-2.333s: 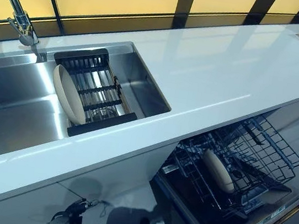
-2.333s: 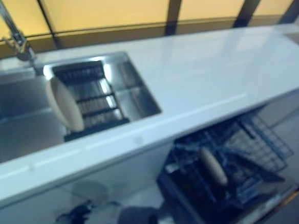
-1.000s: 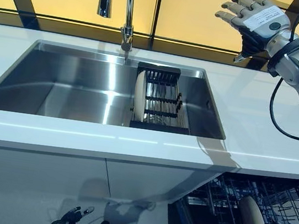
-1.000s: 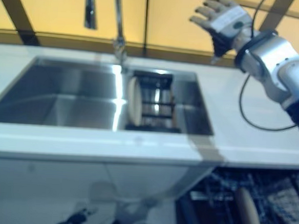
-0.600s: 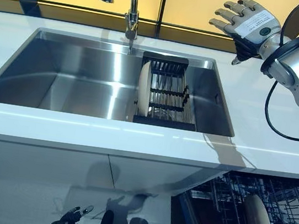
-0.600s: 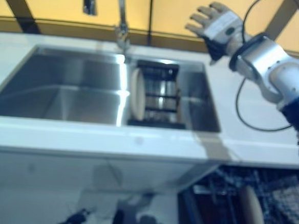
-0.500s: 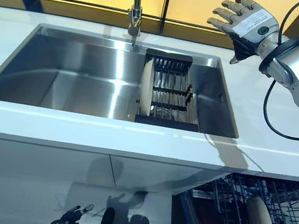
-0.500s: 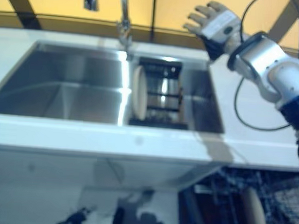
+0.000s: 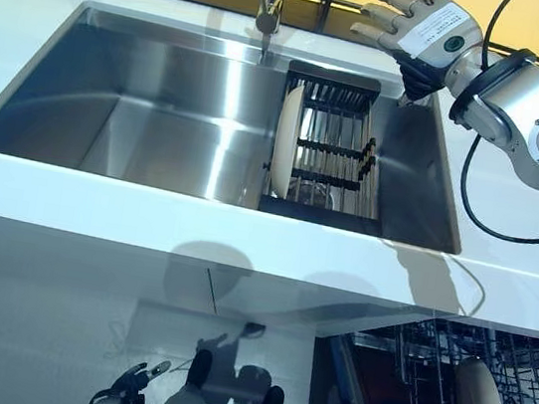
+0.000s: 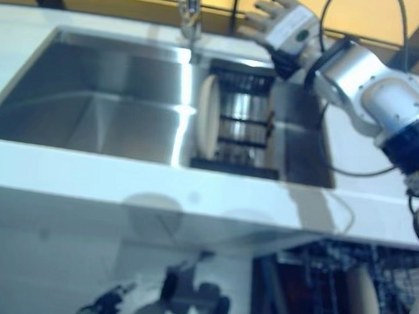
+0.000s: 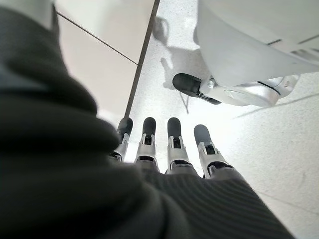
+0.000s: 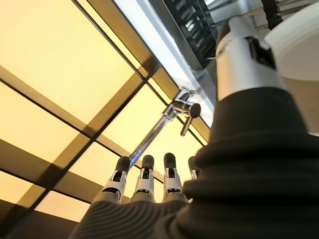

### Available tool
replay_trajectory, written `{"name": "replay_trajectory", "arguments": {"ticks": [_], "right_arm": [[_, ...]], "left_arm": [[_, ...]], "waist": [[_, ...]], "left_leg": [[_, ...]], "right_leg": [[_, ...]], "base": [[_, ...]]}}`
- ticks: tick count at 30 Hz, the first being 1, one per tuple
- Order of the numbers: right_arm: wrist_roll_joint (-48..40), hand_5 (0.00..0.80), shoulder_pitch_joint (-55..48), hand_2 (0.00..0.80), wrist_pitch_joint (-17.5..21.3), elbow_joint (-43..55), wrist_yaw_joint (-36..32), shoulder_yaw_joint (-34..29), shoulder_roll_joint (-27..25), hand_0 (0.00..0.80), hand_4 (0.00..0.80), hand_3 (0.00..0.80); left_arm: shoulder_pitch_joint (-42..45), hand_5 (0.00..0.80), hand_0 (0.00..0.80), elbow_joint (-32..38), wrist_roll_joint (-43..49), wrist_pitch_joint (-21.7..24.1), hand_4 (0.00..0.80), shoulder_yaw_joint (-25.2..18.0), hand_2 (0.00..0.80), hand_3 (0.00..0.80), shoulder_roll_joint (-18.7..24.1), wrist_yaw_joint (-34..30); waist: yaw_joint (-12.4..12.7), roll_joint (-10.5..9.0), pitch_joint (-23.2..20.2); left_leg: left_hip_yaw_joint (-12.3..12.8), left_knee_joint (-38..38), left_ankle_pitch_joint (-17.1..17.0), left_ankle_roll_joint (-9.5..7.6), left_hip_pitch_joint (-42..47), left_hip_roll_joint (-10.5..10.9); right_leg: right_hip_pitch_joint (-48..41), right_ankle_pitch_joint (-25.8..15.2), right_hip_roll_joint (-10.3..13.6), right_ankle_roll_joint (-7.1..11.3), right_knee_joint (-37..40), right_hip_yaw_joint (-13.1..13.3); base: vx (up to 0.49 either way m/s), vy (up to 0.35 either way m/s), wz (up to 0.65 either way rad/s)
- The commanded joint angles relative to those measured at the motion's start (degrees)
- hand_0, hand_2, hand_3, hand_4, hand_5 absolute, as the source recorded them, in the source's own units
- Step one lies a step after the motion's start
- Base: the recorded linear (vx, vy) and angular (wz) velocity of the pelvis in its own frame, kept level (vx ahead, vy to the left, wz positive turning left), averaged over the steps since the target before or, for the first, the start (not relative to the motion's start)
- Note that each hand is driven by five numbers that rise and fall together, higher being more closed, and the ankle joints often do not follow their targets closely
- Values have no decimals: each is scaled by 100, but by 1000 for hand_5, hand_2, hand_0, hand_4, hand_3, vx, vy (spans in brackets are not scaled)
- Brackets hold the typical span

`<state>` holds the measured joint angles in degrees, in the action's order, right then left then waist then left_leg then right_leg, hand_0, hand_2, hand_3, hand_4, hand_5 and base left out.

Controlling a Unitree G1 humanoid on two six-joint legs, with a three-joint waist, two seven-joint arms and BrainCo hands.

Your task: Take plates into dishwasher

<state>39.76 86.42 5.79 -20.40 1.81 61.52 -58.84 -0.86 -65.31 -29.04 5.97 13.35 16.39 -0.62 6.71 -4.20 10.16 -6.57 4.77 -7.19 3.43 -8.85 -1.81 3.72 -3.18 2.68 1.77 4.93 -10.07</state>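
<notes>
Plate (image 9: 283,154) on edge in sink (image 9: 143,104) rack (image 9: 332,151) | right hand (image 9: 420,27) spread, empty, above rack's far end | left hand (image 11: 169,144) fingers straight, holding nothing

White counter (image 9: 68,209), steel sink (image 9: 164,97), amber dark-framed window (image 12: 60,64), pale floor (image 11: 279,149).
</notes>
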Motion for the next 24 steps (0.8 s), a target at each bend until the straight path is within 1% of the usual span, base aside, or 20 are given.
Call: {"name": "replay_trajectory", "arguments": {"ticks": [1,18,24], "right_arm": [[-136,0,874,0,-388,-184,140,340,-23,0,0,0],[-200,0,724,0,-418,-148,52,303,220,0,0,0],[-86,0,609,0,-314,-157,37,288,314,0,0,0]], "left_arm": [[-253,0,0,16,-205,192,0,21,0,0,206,41],[-300,0,0,68,-332,224,0,56,0,0,227,35],[-314,0,0,84,-364,256,0,95,0,0,213,27]], "waist": [[102,-306,35],[201,-275,175],[234,-254,249]], "left_leg": [[-82,23,215,-57,35,100],[-134,23,193,-72,-83,153],[-162,23,178,-82,-134,173]], "right_leg": [[92,-202,408,433,7,67],[194,-233,452,449,7,-33],[245,-251,457,443,7,-64]], "base": [[-2,7,3],[-12,14,4],[-5,4,2]]}}
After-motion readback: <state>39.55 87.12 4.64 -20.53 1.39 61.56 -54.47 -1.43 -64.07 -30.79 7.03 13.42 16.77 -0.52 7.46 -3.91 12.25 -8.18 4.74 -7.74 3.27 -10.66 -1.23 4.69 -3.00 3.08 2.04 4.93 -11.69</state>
